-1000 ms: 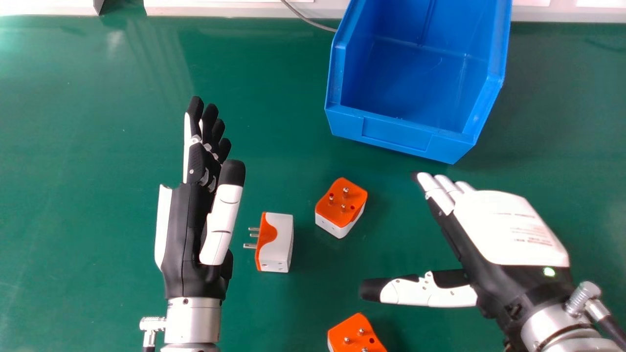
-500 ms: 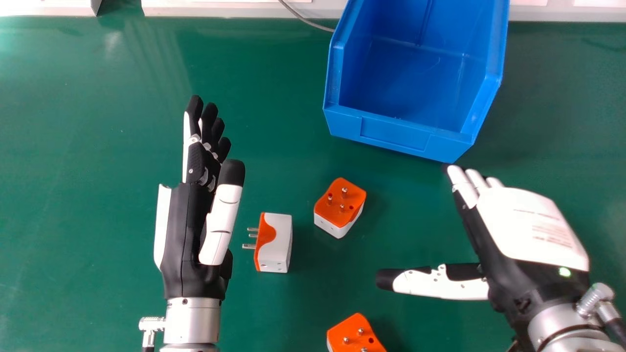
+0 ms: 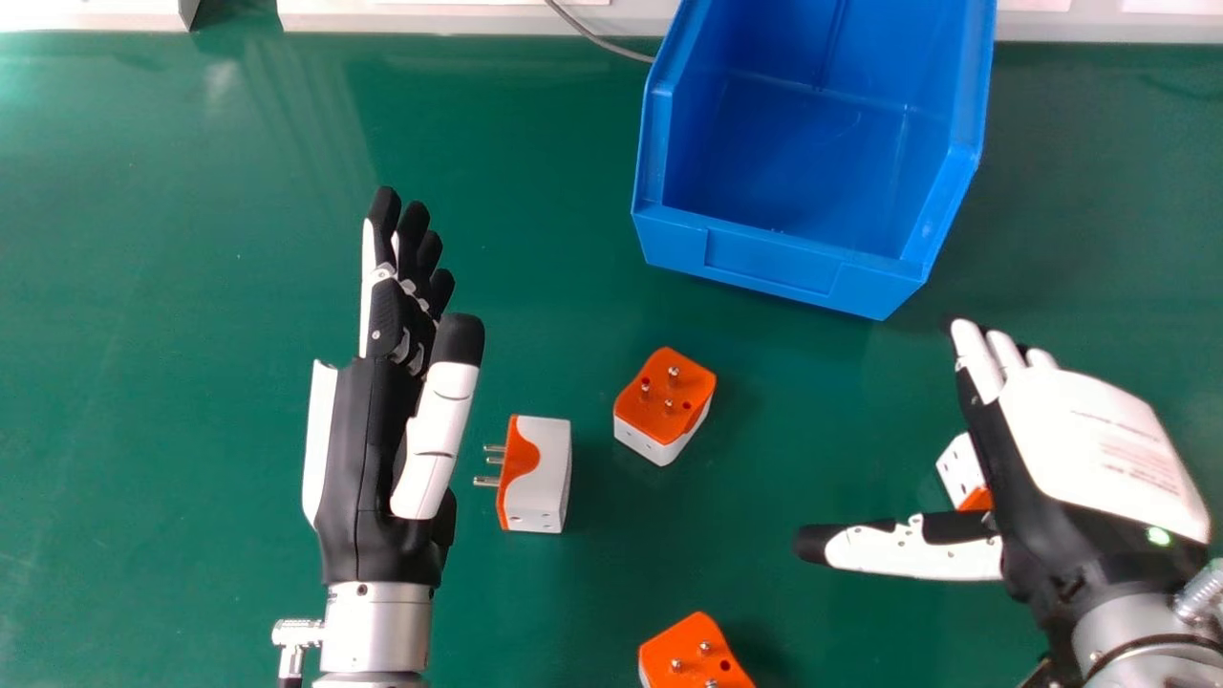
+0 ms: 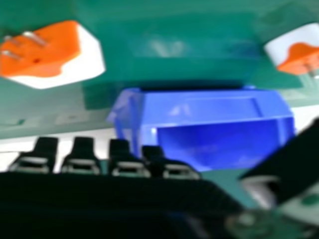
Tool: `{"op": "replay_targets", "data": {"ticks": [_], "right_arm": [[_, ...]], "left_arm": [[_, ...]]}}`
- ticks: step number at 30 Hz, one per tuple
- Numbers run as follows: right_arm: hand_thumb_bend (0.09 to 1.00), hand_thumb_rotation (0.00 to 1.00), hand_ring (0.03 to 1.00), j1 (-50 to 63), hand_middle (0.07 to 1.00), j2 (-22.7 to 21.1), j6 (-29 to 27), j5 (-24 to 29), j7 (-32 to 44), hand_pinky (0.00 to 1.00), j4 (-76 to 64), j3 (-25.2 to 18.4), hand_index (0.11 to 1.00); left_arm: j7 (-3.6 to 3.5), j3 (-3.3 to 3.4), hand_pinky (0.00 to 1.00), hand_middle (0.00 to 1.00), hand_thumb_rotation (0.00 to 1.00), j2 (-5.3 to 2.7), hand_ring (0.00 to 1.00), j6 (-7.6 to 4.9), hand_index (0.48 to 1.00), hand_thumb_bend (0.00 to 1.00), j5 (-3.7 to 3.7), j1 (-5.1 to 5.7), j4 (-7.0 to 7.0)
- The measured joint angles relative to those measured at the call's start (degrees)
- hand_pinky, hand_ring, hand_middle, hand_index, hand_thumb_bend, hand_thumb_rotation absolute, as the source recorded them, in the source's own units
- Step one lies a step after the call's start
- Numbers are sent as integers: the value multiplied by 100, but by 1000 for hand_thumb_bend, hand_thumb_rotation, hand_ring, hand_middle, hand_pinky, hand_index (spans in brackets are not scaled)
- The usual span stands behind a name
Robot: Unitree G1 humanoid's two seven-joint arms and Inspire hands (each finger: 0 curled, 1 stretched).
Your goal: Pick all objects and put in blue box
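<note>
Four orange-and-white adapters [image 3: 547, 478], one blue box [image 3: 774, 260]
We see the first on its side, pins toward the left hand [image 3: 363, 459]; a second adapter [image 3: 659, 406] and third adapter [image 3: 690, 652] pins-up to its right; a fourth adapter [image 3: 961, 470] partly behind the right hand [image 3: 1099, 449]; the open-topped box upright, ahead-left of that.

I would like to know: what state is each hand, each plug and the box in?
Left hand: open.
Right hand: open.
Box: upright, open at top.
Leftmost plug: on its side, pins toward left hand.
Middle plug: pins up.
Near plug: pins up, partly cut off.
Rightmost plug: partly hidden; pins unclear.
</note>
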Motion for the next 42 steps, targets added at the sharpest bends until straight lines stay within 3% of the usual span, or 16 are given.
{"op": "replay_targets", "data": {"ticks": [20,35,42], "right_arm": [[955,417,999,-441,999,-109,72,239,-37,998,341,-503,974],[958,380,1000,-937,1000,-429,237,563,131,999,1090,-628,961],[967,366,1000,-1188,1000,-683,368,803,338,1000,1533,-619,955]], "left_arm": [[-33,15,1000,1000,772,-1,1000,3,1000,735,-1,4,1],[-1,14,1000,1000,772,-2,1000,21,1000,737,4,5,0],[81,4,1000,1000,772,-2,1000,35,1000,738,12,7,-12]]}}
